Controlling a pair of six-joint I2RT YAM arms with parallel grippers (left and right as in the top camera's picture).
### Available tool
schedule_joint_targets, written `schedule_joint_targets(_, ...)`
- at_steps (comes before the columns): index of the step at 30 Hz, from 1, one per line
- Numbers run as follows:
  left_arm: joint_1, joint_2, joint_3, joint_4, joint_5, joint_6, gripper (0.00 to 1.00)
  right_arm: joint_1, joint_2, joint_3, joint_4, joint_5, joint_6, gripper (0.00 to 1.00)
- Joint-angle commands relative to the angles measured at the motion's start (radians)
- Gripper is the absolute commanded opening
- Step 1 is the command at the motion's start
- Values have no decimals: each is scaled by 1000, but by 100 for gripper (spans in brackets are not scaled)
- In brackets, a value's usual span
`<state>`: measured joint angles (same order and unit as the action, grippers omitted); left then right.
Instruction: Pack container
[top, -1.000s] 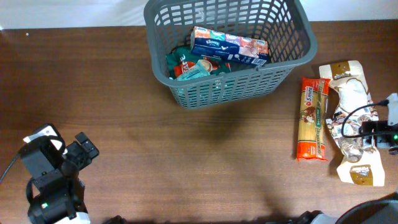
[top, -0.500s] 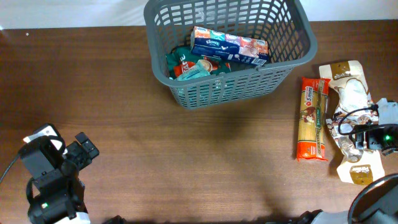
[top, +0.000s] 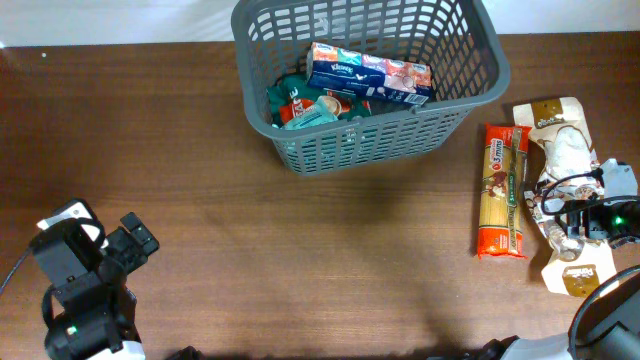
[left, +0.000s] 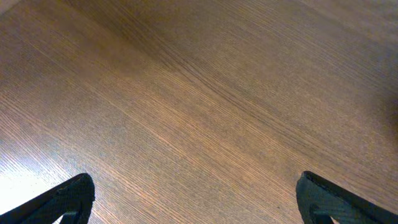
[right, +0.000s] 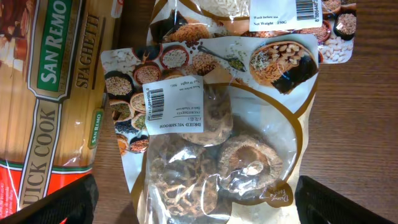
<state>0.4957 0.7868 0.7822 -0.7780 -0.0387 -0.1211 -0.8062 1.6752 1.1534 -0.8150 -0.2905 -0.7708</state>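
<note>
Black fingertips sit at the two lower corners of the right wrist view. The right jaws are spread wide and hold nothing, hanging over a clear bag of dried mushrooms that lies flat on the table. A spaghetti pack lies edge to edge with the bag on one side. A second pouch with a white label overlaps the bag's far end.

The left jaws are also spread and empty, their dark tips over bare wood of the table.

From overhead, the right arm is at the right edge over the pouches, and the left arm is at the near-left corner.

The container stands upright at the far middle of the table, well apart from both arms, with the spaghetti on the table to its right. Inside it lie a blue tissue pack and some green packets.
</note>
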Motion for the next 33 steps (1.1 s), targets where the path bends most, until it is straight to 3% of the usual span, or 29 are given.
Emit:
schedule_joint_targets(1,-5,-1,-4,-1,-14,3,99,1,10,-9,-8,-24,7,99)
schedule_joint_targets(18,-5,-1,-4,-2,-14,3,99,-1,10,-9,-44,168,84,99)
schedule_joint_targets(33,-5,-1,-4,-1,-14,10,99,-93,83,-34,-40,125,84,99)
